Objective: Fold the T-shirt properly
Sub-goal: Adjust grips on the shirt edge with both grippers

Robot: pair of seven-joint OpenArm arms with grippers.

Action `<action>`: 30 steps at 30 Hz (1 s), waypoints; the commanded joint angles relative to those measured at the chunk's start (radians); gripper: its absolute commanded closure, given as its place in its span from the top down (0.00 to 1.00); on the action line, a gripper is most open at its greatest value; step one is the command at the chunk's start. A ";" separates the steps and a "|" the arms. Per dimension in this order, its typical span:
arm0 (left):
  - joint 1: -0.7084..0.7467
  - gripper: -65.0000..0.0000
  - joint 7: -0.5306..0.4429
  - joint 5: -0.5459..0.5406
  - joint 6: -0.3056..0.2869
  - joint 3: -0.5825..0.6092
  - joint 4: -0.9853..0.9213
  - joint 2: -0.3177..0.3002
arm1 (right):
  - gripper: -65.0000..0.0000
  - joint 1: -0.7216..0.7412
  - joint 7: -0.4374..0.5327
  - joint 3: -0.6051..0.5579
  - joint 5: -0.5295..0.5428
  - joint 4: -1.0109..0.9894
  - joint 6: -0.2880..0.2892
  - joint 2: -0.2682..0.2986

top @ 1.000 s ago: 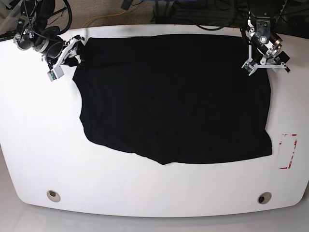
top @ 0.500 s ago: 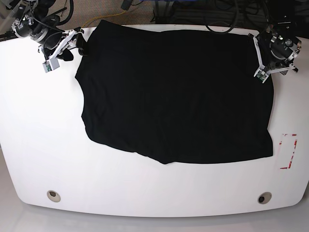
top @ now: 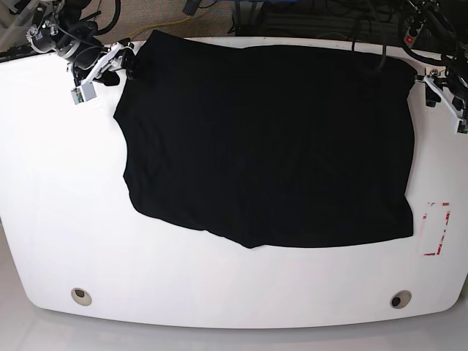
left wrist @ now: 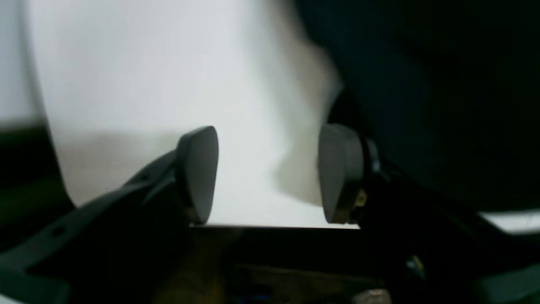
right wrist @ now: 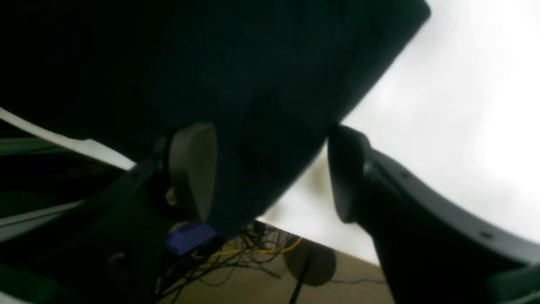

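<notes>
The black T-shirt [top: 263, 139] lies spread flat over the middle of the white table [top: 58, 190], no print showing. My right gripper [top: 102, 77] sits at the shirt's back left corner. In the right wrist view this gripper [right wrist: 274, 169] is open, and the T-shirt [right wrist: 211, 63] lies on the table below its fingers. My left gripper [top: 446, 91] is by the table's right edge, just off the shirt's back right corner. In the left wrist view it [left wrist: 270, 169] is open over bare table, with the T-shirt [left wrist: 422, 84] behind its right finger.
A red and white marking [top: 436, 228] is on the table near the right edge. Two round holes [top: 81, 295] [top: 400, 299] sit near the front edge. Cables [top: 292, 18] lie beyond the back edge. The shirt's back hem reaches that edge.
My left gripper has moved right, off the shirt's back right corner toward the table's edge. My right gripper has opened wider at the back left corner. The shirt's back edge now lies farther back.
</notes>
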 commanded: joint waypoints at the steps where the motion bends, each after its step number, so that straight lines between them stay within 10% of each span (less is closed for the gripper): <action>1: -0.021 0.54 0.003 -0.008 0.001 -0.067 -0.015 0.019 | 0.62 0.014 0.021 0.005 0.016 0.006 0.003 -0.002; 30: 0.012 0.54 -0.002 -0.269 0.001 -0.008 -0.311 0.019 | 0.62 0.016 0.018 0.005 0.017 0.013 0.003 -0.005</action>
